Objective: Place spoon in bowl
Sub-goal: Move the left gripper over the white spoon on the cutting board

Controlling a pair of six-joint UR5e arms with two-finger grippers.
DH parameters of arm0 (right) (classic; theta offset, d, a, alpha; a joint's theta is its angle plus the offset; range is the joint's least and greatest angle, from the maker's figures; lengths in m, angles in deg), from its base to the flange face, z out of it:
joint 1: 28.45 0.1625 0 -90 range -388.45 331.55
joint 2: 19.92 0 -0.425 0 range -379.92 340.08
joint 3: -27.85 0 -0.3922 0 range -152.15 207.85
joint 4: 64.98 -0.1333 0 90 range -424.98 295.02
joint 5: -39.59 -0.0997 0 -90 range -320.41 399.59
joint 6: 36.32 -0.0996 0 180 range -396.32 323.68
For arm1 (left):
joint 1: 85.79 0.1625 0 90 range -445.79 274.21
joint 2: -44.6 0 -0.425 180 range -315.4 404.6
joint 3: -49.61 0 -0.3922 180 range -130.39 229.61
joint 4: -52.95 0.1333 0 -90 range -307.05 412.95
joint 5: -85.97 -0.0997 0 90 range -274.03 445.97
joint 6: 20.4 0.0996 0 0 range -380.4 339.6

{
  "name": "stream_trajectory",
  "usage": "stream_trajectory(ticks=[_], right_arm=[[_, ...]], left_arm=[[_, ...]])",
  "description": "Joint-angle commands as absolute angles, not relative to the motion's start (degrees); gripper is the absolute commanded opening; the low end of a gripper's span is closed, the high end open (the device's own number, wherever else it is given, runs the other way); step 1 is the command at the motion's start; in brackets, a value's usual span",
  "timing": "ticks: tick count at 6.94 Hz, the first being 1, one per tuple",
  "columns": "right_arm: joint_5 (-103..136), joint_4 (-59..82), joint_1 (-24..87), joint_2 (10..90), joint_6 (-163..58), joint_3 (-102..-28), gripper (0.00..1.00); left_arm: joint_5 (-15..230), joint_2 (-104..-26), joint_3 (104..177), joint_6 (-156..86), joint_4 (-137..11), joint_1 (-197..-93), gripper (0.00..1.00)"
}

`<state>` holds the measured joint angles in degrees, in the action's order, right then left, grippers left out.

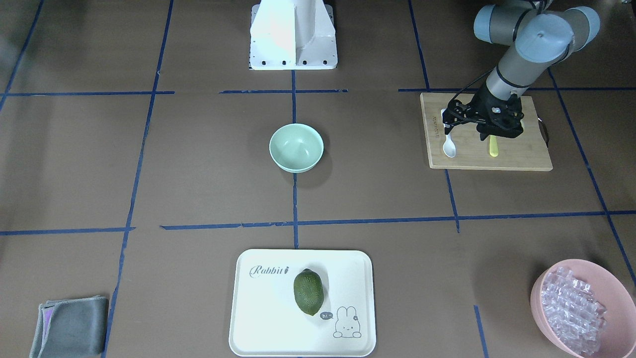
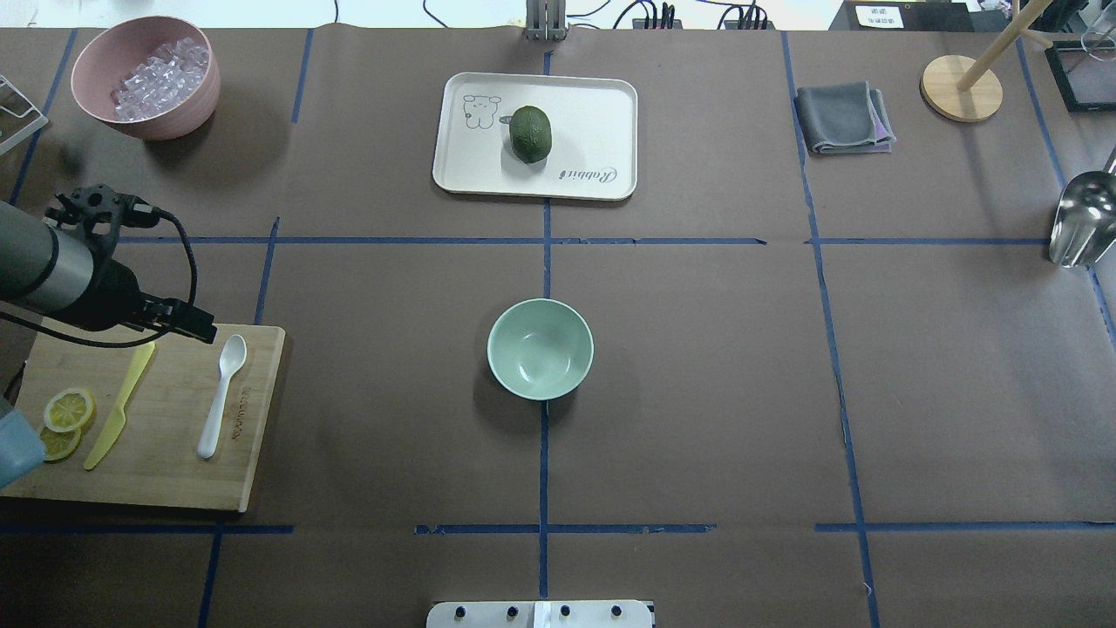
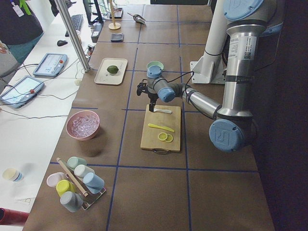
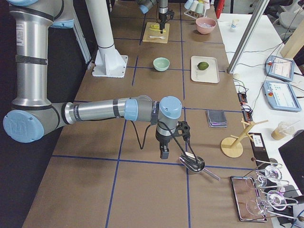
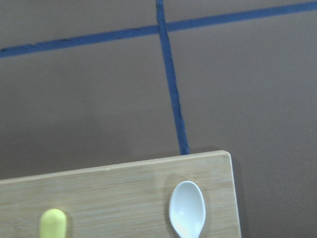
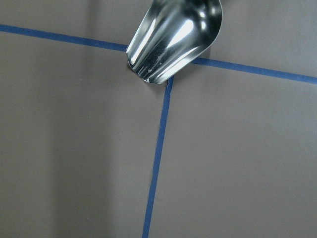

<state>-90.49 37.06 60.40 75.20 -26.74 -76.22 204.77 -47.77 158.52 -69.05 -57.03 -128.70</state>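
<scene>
The white spoon (image 1: 449,146) lies on a wooden cutting board (image 1: 521,149), with its scoop toward the far edge in the overhead view (image 2: 218,392). Its scoop shows at the bottom of the left wrist view (image 5: 187,208). My left gripper (image 1: 466,133) hangs just above the board near the spoon's scoop end; its fingers look open and empty. The mint-green bowl (image 2: 540,349) stands empty at the table's middle, well to the right of the board. My right gripper (image 4: 164,152) hangs far away by a metal scoop (image 4: 192,164); it is open and empty.
A yellow plastic knife (image 2: 122,406) and lemon slices (image 2: 68,410) share the board. A pink bowl (image 2: 96,96) of clear pieces stands at the far left. A white tray (image 2: 610,105) holds a green fruit (image 2: 530,133). A grey cloth (image 2: 841,118) lies far right.
</scene>
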Motion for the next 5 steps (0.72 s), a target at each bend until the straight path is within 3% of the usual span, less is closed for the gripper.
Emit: stream_trajectory(ticks=[1, 2, 3, 5], right_arm=[[-90.58, 37.06, 60.4, 75.26, -26.74, -76.22, 1.0], [-90.49, 37.06, 60.4, 75.35, -26.74, -76.22, 1.0], [-90.58, 37.06, 60.4, 75.35, -26.74, -76.3, 1.0], [-90.49, 37.06, 60.4, 75.44, -26.74, -76.3, 1.0]], left_arm=[[203.67, -47.77, 158.16, -69.27, -56.74, -126.49, 0.91], [202.7, -47.69, 158.07, -69.35, -56.66, -125.78, 0.74], [202.69, -47.77, 157.63, -69.44, -56.65, -125.69, 0.68], [202.78, -47.77, 156.67, -69.35, -56.65, -125.51, 0.67]])
